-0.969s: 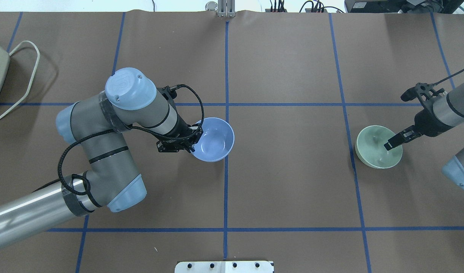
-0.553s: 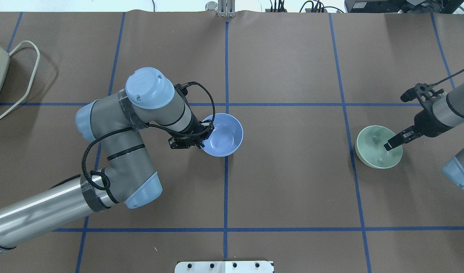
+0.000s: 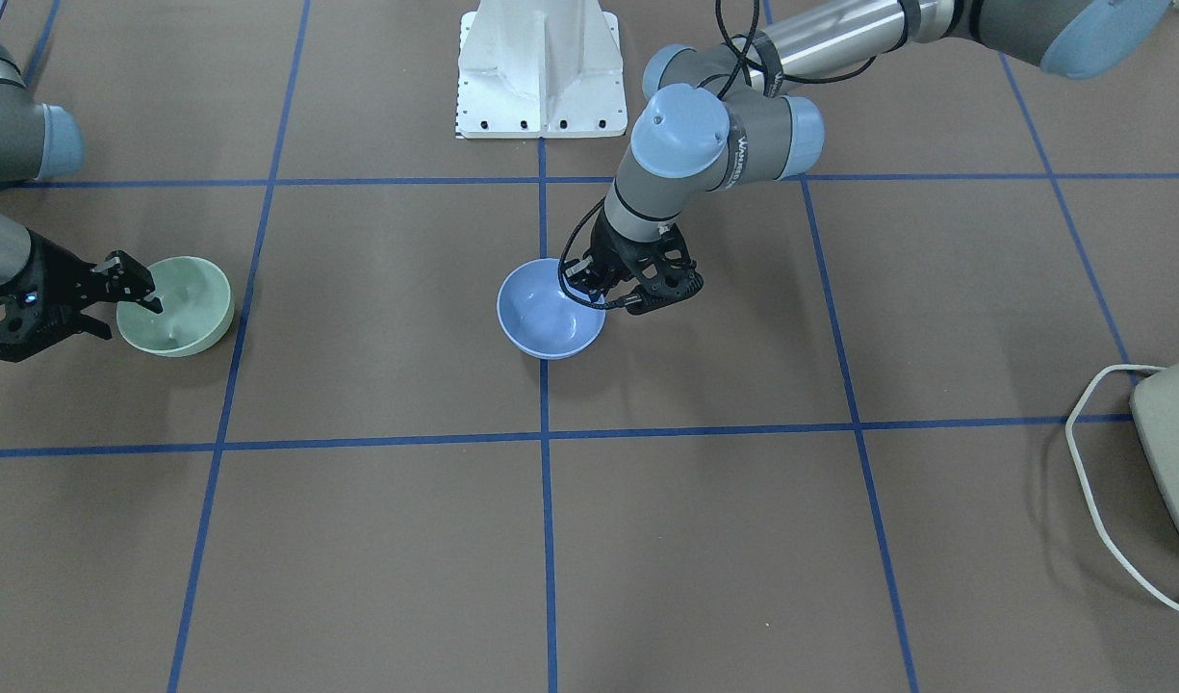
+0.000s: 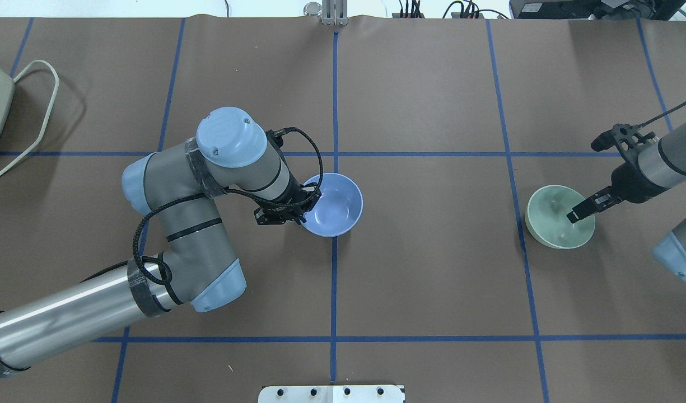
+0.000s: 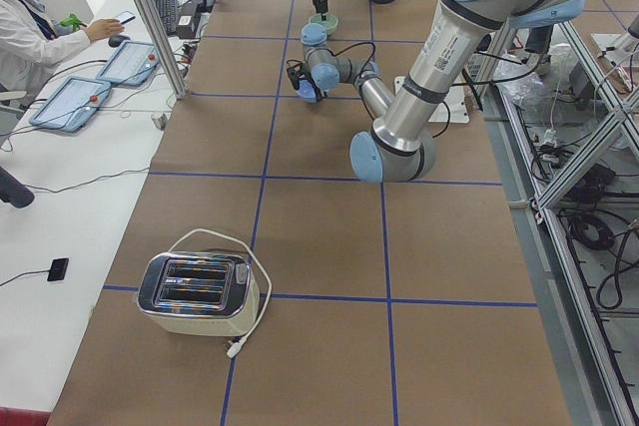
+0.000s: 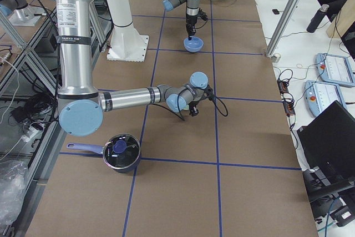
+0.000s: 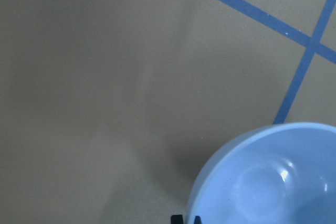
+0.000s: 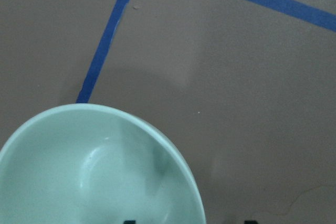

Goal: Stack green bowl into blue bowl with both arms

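The blue bowl [image 4: 336, 204] sits upright at the table's centre line, and also shows in the front view [image 3: 549, 310] and the left wrist view [image 7: 273, 182]. My left gripper [image 4: 304, 211] is shut on its left rim; I cannot tell whether the bowl touches the table. The green bowl [image 4: 558, 218] stands on the table at the right, and also shows in the front view [image 3: 180, 306] and the right wrist view [image 8: 100, 171]. My right gripper [image 4: 588, 215] is open and straddles its right rim, one finger inside the bowl and one outside.
A toaster [image 5: 195, 291] with a white cord stands at the table's left end. A dark pot with a lid [image 6: 119, 151] sits near the right end. The white pedestal [image 3: 541, 67] stands at the robot's edge. An operator sits at a side desk.
My left arm has carried the blue bowl to the right, toward the centre line. The right gripper and the green bowl have barely moved.
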`<act>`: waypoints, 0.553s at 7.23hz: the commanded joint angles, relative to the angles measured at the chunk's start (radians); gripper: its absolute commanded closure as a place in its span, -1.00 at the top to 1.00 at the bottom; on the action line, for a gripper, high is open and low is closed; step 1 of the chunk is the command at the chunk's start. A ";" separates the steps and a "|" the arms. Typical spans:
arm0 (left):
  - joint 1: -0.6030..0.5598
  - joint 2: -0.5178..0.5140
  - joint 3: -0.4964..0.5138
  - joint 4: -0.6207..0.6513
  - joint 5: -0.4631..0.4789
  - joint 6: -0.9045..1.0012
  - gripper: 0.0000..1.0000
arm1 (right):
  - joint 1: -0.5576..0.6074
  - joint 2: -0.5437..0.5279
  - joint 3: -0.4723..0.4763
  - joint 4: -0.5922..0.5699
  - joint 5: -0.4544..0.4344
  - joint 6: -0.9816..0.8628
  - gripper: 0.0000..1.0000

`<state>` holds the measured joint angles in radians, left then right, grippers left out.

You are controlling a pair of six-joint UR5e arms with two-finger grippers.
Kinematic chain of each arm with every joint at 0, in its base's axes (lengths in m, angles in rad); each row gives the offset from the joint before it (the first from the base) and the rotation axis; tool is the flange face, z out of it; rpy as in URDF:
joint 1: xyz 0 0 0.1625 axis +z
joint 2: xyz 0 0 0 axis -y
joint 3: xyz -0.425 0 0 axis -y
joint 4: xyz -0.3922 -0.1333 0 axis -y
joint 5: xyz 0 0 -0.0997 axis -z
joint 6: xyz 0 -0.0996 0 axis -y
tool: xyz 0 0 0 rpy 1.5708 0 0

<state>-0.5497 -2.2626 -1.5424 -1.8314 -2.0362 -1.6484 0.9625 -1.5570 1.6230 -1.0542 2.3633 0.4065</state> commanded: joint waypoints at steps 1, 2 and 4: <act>0.002 0.000 0.002 -0.006 0.001 0.001 -1.00 | -0.002 0.000 0.000 0.000 -0.001 0.000 0.50; 0.005 0.001 0.013 -0.025 0.014 0.001 -1.00 | -0.004 0.000 0.000 0.000 -0.001 0.000 0.50; 0.008 0.001 0.021 -0.039 0.014 0.002 -0.74 | -0.004 0.000 0.000 0.000 0.001 0.000 0.50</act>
<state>-0.5429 -2.2614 -1.5258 -1.8619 -2.0236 -1.6472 0.9592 -1.5570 1.6230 -1.0539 2.3626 0.4065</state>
